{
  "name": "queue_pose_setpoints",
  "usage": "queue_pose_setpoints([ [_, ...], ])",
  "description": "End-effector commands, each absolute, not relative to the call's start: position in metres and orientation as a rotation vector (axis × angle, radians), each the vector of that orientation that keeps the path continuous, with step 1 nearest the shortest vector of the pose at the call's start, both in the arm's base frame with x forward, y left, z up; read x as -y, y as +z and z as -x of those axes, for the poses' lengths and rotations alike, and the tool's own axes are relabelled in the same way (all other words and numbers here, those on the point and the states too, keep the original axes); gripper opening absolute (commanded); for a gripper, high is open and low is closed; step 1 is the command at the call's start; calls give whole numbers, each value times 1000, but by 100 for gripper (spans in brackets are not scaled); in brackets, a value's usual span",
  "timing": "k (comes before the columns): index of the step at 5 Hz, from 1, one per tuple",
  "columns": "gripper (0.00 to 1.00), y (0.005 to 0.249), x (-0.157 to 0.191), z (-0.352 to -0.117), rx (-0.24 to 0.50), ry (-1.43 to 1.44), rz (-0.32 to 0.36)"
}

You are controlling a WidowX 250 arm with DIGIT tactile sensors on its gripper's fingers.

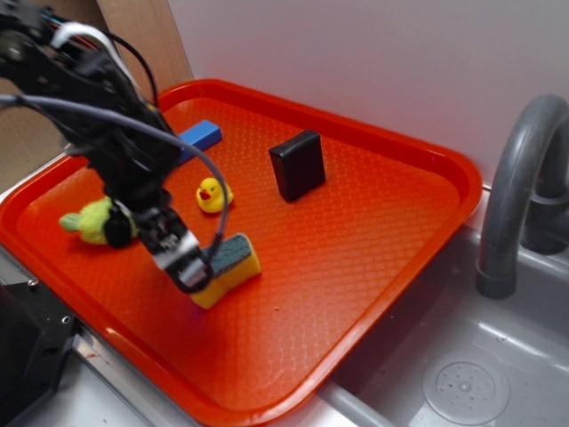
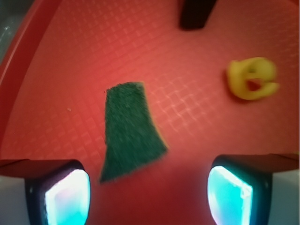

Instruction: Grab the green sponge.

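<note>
We see a red tray [image 1: 391, 222] beside a grey sink [image 1: 498, 374]. Our gripper [image 2: 149, 192] hangs open, fingers apart, just above the green sponge [image 1: 228, 269], which lies at the tray's centre-left. A black block [image 1: 297, 165] sits at 1 o'clock of the sponge, a rubber duck [image 1: 212, 195] at 12.

Bare tray [image 1: 373, 231] around the green sponge [image 1: 233, 260]; rubber duck [image 1: 212, 195] and black block [image 1: 298, 165] well apart.

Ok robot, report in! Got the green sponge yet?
Gripper open, above sponge. Green sponge flat on tray, not grabbed. Nothing blocking; duck off to side.
</note>
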State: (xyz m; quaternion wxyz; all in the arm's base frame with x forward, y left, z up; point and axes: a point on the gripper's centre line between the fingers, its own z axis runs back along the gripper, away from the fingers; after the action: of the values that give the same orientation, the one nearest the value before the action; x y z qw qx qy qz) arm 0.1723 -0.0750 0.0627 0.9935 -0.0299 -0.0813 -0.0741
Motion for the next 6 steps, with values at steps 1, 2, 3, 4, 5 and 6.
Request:
queue_pose_setpoints([
  [1, 100, 46, 96, -211, 223, -163, 24],
  [2, 37, 29, 101, -220, 201, -172, 39],
  [3, 0, 29, 104, -238, 158, -198, 14],
  [4, 0, 39, 100, -245, 109, -246, 15],
  [5, 0, 73, 95, -250, 128, -235, -16],
  [6, 0, 107, 86, -244, 106, -209, -31],
])
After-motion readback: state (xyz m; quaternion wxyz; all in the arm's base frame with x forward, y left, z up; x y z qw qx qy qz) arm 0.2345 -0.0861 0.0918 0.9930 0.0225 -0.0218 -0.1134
